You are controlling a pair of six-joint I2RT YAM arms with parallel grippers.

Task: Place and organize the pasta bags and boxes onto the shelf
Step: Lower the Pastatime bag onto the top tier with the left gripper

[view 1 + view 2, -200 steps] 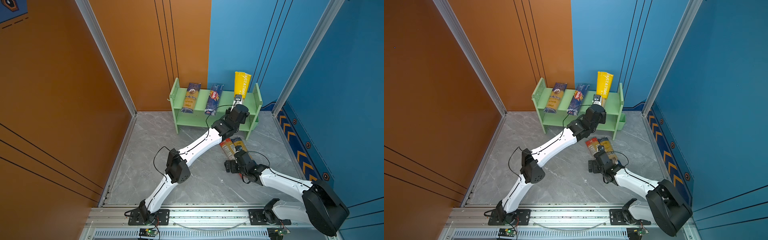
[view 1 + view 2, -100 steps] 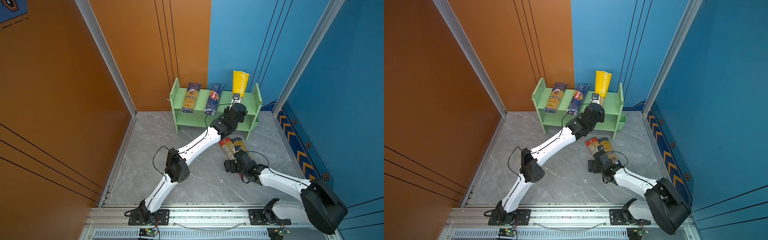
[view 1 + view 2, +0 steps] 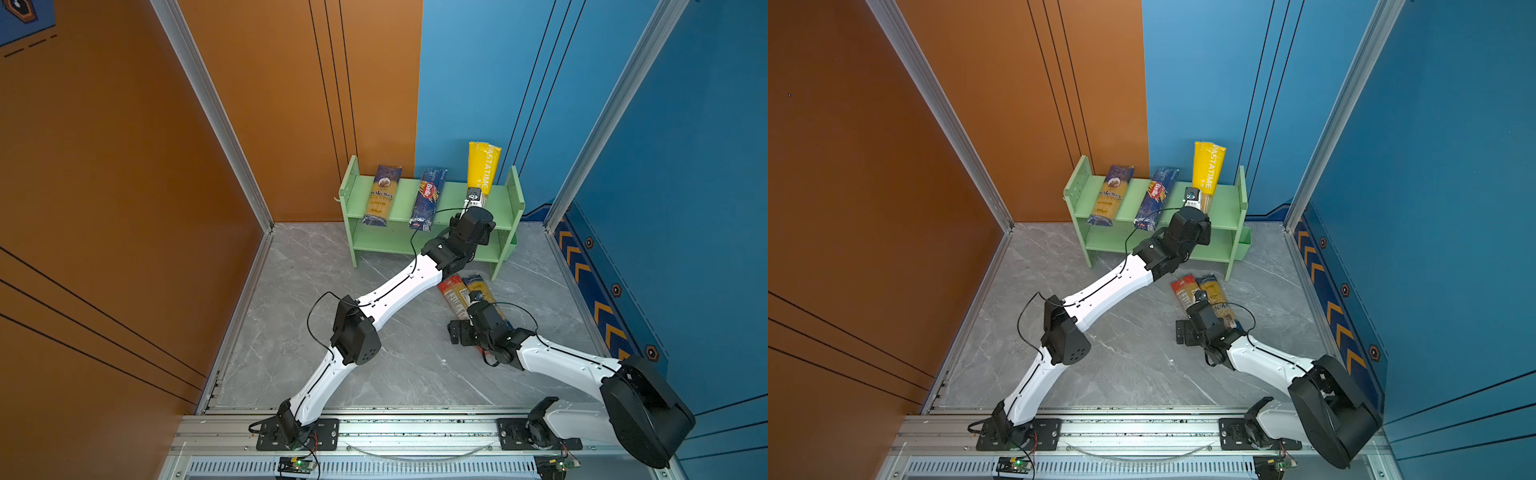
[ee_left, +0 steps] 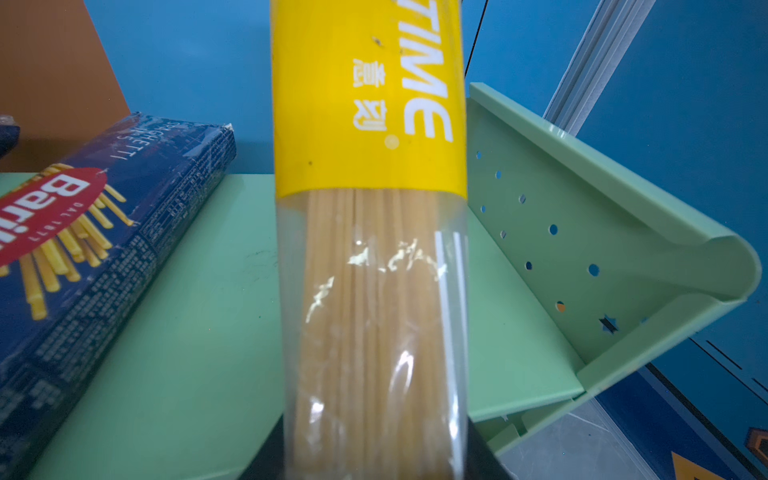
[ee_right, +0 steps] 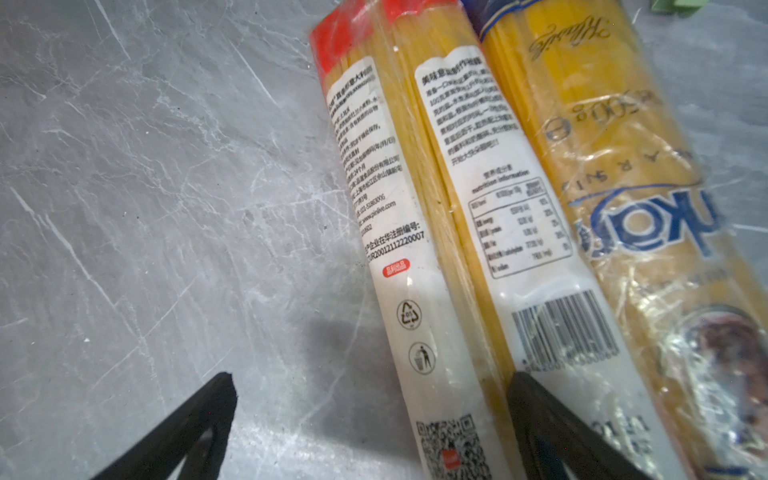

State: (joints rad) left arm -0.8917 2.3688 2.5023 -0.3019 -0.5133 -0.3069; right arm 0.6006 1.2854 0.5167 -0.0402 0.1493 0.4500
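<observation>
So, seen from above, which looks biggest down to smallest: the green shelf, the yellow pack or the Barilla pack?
1. The shelf, clearly largest.
2. The yellow pack and the Barilla pack look about alike. The yellow one is held tipped up, nearer the camera, so I would not rank them.

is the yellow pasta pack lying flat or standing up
Upright, slightly tilted: the yellow Pastatime spaghetti pack rises above the pastel-green shelf's top tier.

In the middle, a yellow pack [image 4: 368, 104], see-through at the near end (thin pasta sticks inside), pinched there by the left gripper [image 4: 374, 457]. Beside it, a dark blue Barilla pack [image 4: 104, 249] lying on the green shelf [image 4: 199, 353] with little holes in its end wall.
</observation>
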